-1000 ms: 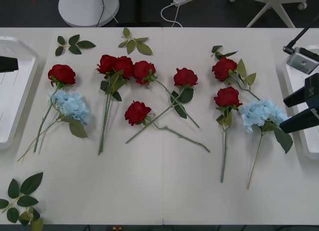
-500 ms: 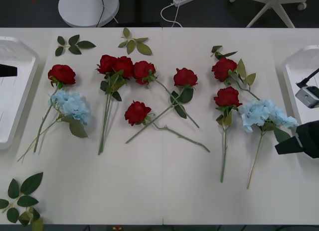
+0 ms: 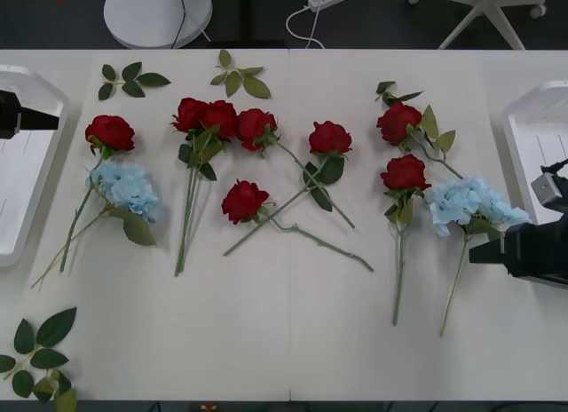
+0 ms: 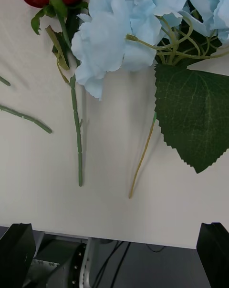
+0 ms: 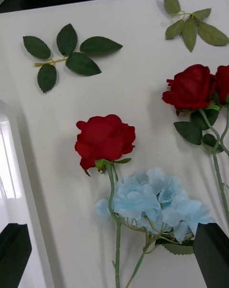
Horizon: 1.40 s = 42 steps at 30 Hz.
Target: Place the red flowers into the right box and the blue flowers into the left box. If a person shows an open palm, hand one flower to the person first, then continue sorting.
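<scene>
**Both arms out over the table edges, nothing picked up**

From my seat, using the white table (image 3: 293, 341) as the reference. At its far left edge sits the left box (image 3: 27, 177), and my left gripper (image 3: 27, 121) hangs over that box's inner rim. Its black fingers (image 5: 14, 250) are spread wide with nothing between them. Just inside from there lie a red rose (image 3: 110, 131) and a blue flower (image 3: 127, 188), the rose stem running down past the blue cluster. Loose leaf sprigs (image 3: 130, 78) lie near the table's back edge.

The table's middle carries the rest of the red flowers (image 3: 244, 200), stems crossing each other. Toward the right side are two more roses, then the second blue flower (image 3: 466, 202).

At the right edge, the right box (image 3: 532, 128) sits with my right gripper (image 3: 519, 250) in front of it, just beside that blue flower's big leaf (image 4: 193, 116). Its fingers (image 4: 16, 250) are parted wide too, holding nothing.
</scene>
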Tool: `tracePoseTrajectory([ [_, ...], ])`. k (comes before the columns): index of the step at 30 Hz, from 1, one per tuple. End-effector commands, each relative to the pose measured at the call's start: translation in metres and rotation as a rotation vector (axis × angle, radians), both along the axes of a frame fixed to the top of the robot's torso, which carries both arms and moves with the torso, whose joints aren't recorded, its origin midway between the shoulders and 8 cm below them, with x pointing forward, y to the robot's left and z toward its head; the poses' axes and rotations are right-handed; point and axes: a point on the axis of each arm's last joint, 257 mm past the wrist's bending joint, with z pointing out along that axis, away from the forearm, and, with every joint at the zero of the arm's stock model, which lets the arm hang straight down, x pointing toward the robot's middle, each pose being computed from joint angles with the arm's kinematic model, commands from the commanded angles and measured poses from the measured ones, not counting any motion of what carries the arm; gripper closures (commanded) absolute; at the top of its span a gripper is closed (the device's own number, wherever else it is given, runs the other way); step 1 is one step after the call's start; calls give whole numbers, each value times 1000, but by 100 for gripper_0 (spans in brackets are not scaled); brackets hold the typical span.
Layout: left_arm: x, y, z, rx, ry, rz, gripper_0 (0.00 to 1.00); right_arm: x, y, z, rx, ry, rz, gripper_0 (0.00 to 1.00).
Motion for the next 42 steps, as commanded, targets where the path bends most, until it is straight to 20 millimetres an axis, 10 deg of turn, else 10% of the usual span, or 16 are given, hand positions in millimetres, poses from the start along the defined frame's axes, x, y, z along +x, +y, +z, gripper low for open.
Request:
tracePoseTrajectory([
  [1,30,-11,-4,-3,-27,33,0,8,5,-7,101,-8,-122,0],
  [18,73,-15,-76,139,-12,85,0,61,-10,-63,-32,-71,-164,0],
  [42,75,-27,-161,247,57,113,0,115,4,-113,-72,-81,-157,0],
])
